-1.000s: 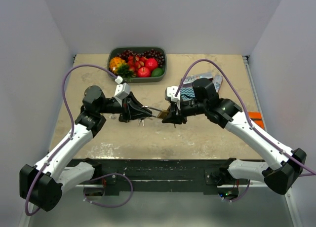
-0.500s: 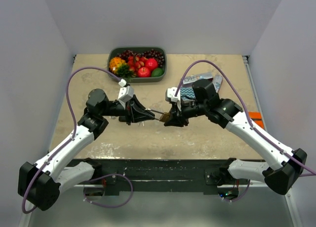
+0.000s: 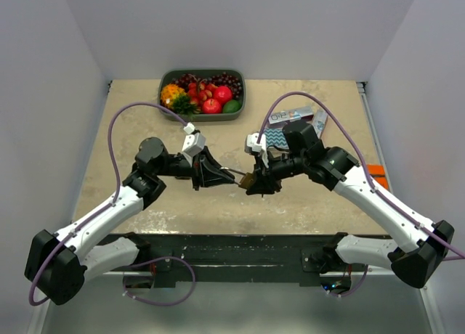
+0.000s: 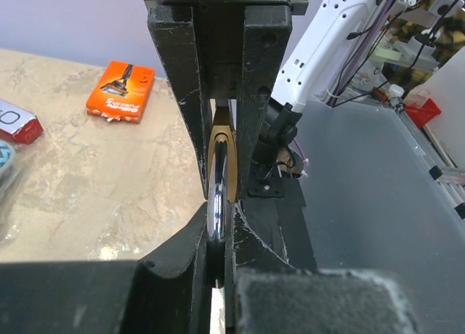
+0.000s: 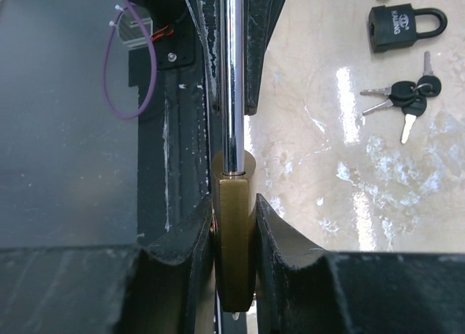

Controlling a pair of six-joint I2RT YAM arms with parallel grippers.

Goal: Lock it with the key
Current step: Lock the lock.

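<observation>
A brass padlock (image 3: 246,180) hangs in the air between my two grippers. My right gripper (image 5: 234,269) is shut on its brass body (image 5: 234,232). My left gripper (image 4: 216,254) is shut on its chrome shackle (image 4: 218,203), and the brass body (image 4: 222,156) shows just beyond it. In the top view the left gripper (image 3: 220,176) and right gripper (image 3: 256,181) face each other closely. A small silvery tip (image 5: 235,316) shows under the brass body. A bunch of black-headed keys (image 5: 407,94) lies on the table beside a black padlock (image 5: 403,25).
A green tray of fruit (image 3: 240,102) stands at the back. Flat packets (image 3: 292,117) lie behind the right arm. An orange packet (image 3: 374,173) lies at the right edge and also shows in the left wrist view (image 4: 125,91). The table's black front edge is close below.
The left arm has swung right and toward the front edge. The held padlock and both grippers have shifted slightly nearer, with the grips unchanged.
</observation>
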